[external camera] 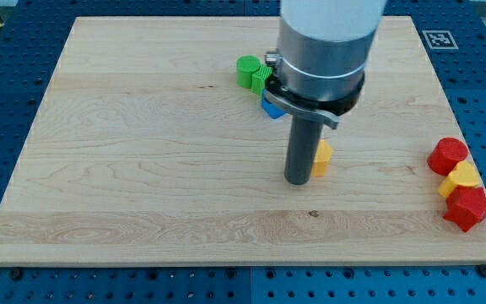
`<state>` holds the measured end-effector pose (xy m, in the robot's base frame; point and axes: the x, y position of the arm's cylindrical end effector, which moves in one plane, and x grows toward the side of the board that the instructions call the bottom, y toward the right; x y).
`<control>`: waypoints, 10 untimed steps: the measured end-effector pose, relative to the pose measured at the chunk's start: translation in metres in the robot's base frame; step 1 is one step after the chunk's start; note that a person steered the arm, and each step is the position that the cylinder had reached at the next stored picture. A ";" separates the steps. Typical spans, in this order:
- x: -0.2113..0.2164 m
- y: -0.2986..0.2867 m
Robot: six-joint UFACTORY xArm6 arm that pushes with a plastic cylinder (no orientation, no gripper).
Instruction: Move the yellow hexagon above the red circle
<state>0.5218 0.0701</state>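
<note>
My tip (298, 180) rests on the board near its middle. A yellow block (321, 158) sits right against the rod's right side, partly hidden by it, so its shape is unclear. The red circle (448, 155) lies near the view's right edge. A yellow heart (461, 179) sits just below and right of the red circle, touching it. A red block (468, 208), star-like in shape, sits below that yellow heart.
A green block (250, 72) lies near the view's top, left of the arm. A blue block (271, 105) shows partly under the arm's body. The wooden board (142, 169) ends close to the red blocks at the right edge.
</note>
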 end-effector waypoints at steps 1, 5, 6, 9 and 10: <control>-0.005 0.009; -0.025 0.025; -0.025 0.036; -0.036 0.046; -0.041 0.030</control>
<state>0.4813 0.1000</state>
